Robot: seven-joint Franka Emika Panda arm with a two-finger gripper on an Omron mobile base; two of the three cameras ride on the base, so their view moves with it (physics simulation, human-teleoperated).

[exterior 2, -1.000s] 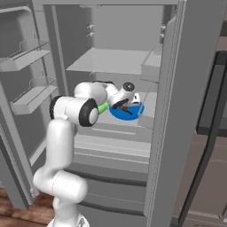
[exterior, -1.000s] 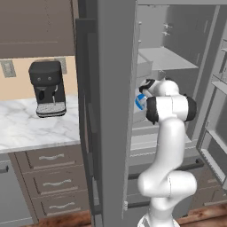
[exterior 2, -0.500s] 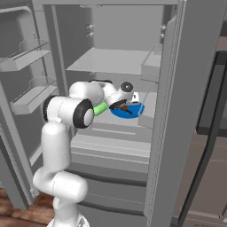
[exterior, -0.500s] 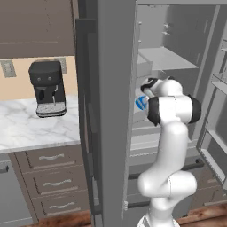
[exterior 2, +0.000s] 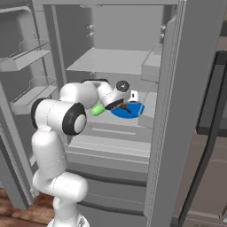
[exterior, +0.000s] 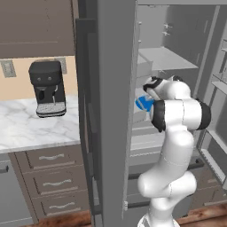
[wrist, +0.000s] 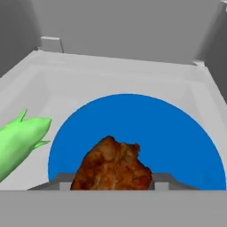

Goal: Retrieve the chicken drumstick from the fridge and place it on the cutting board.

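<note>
chicken drumstick (wrist: 113, 166): 1
blue plate (wrist: 177, 137): 1
green vegetable (wrist: 17, 142): 1
fridge (exterior 2: 177, 111): 1, doors open
coffee machine (exterior: 47, 88): 1
counter (exterior: 31, 128): 1
drawers (exterior: 51, 158) under counter: 3

Reddish-brown chicken drumstick (wrist: 113, 166), blue plate (wrist: 177, 142), green vegetable (wrist: 20, 142), grey fridge (exterior 2: 177, 111).

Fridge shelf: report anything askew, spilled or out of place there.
Nothing stands out. The chicken drumstick is held in the gripper above the blue plate, which sits flat on the fridge shelf. A green vegetable lies beside the plate. No spill shows.
</note>
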